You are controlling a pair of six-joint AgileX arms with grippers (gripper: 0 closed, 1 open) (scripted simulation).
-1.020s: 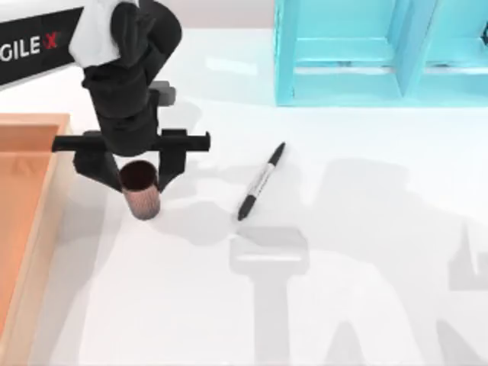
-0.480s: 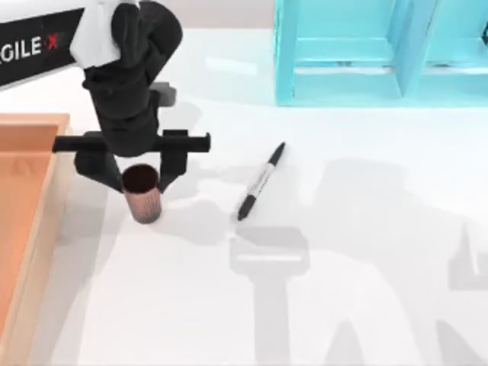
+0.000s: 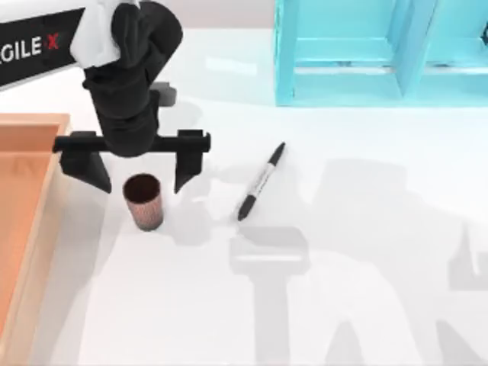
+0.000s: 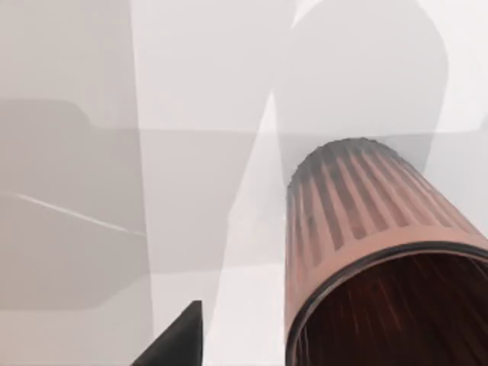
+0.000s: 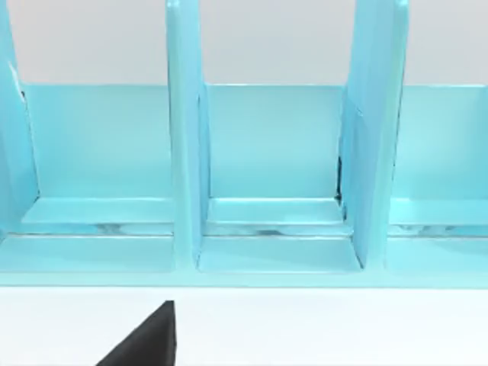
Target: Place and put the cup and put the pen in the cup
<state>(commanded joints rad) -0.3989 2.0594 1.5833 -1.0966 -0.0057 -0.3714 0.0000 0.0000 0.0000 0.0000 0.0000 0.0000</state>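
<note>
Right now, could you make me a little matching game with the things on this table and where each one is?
Things:
1. cup
2. pen
3. orange tray
4. light-blue shelf rack

Places or states:
A. at the table's left edge
B. lying flat near the middle
C. along the far side, towards the right
D. standing upright below the open left gripper

Pairs: 1-D, 2-B, 3-A, 4-C
</note>
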